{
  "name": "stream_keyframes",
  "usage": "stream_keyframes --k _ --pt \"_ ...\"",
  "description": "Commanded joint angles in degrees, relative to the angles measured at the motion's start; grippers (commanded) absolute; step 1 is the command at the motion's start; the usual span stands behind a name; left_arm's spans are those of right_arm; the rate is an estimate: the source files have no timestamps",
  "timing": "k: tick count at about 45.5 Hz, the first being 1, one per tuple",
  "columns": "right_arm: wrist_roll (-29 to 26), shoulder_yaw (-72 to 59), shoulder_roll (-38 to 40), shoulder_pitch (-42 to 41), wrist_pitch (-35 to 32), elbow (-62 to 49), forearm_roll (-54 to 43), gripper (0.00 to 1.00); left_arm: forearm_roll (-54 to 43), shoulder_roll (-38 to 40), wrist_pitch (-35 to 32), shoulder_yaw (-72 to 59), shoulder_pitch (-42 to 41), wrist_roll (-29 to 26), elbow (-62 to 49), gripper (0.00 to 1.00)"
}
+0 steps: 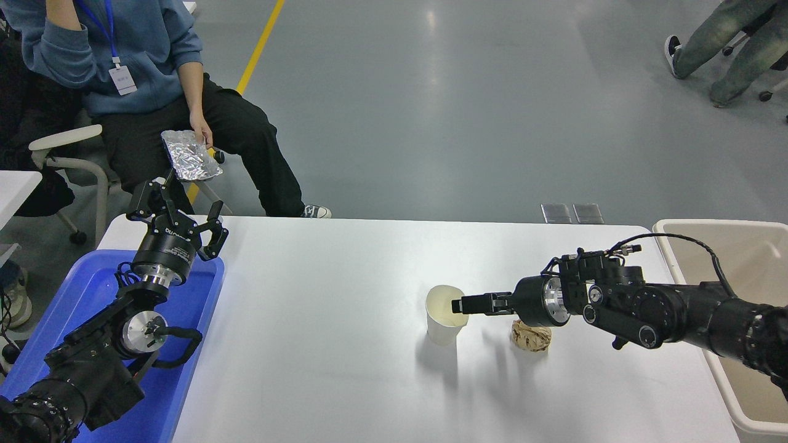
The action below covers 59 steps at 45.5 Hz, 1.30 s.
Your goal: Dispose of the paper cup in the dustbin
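Observation:
The paper cup (442,324) stands upright on the white table (320,307), right of centre, with its cream inside showing. My right gripper (459,304) comes in slanting down from the right, and its tip lies over the right side of the cup's rim. The view does not show whether it holds the rim. The beige dustbin (708,229) stands at the table's right edge, partly hidden behind my right arm. My left gripper (178,212) is parked open and empty over the blue tray (92,283) at the lower left.
A brown crumpled paper ball (530,338) lies on the table just right of the cup, under my right wrist. A person sits at the far left holding a foil packet (189,157). Another person's legs show at the top right.

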State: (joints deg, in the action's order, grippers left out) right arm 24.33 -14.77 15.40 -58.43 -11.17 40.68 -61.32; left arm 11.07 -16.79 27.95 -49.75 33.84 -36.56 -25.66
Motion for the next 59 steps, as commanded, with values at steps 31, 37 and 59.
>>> stream_keyframes --k 31,37,59 --pt "0.10 0.35 -1.78 0.16 1.50 0.02 0.41 0.27 0.00 0.00 0.00 0.00 0.00 -0.01 0.00 1.00" --pt "0.45 0.09 -1.52 0.08 1.50 0.89 0.41 0.07 0.00 0.00 0.00 0.00 0.00 -0.01 0.00 1.00" --pt "1.69 0.18 2.78 -2.03 1.50 6.87 0.41 0.00 0.00 0.00 0.00 0.00 0.00 -0.01 0.00 1.00"
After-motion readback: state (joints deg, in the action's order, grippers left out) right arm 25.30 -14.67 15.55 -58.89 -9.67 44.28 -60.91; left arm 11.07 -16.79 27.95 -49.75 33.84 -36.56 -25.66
